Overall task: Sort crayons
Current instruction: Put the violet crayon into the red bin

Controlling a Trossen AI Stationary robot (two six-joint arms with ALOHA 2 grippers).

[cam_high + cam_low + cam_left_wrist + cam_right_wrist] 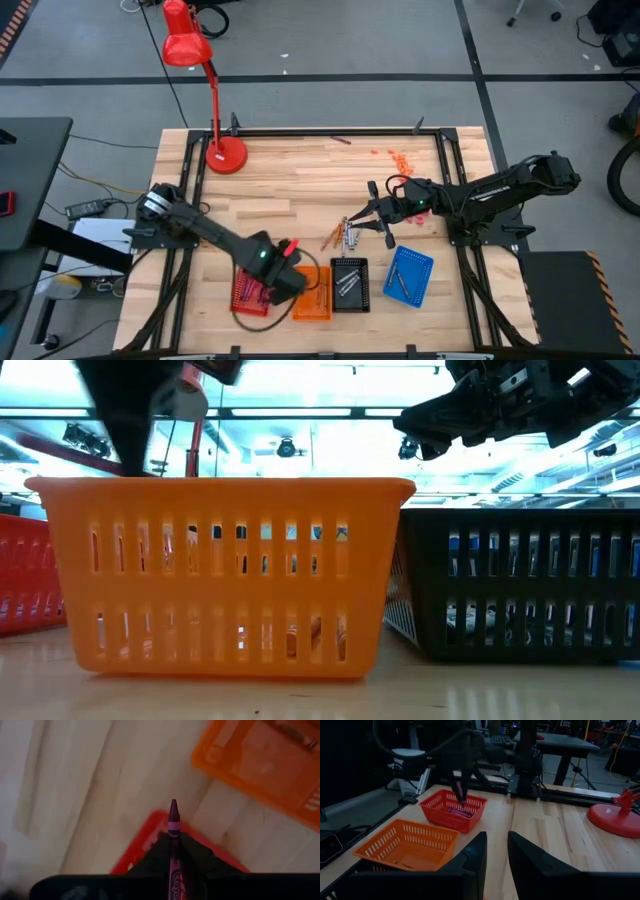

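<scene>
My left gripper (pixel 278 268) hangs over the red tray (pixel 250 292), shut on a maroon-purple crayon (pixel 173 820). The red tray (pixel 454 810) holds purple crayons (pixel 459 812) on its floor. A loose pile of crayons (pixel 345 237) lies on the table beyond the orange tray (pixel 312 297) and the black tray (pixel 350 284). The blue tray (pixel 408 275) stands to the right. My right gripper (pixel 378 212) waits open just right of the pile, with nothing between its fingers (pixel 470 865). My left gripper pinches the maroon-purple crayon's wrapped shaft (pixel 174 851) between its two fingers. The fingers point down, and the crayon lies along them. Its pointed tip (pixel 173 806) sticks out past the fingertips. The crayon is lifted clear, above the red tray's rim (pixel 150 827).
A red desk lamp (pixel 226 152) stands at the table's far left. Small pink-orange bits (pixel 400 158) lie at the far right. In the low view the orange tray (pixel 220 575) fills the front, with the black tray (pixel 520 580) beside it. Bare wood shows at the table's middle.
</scene>
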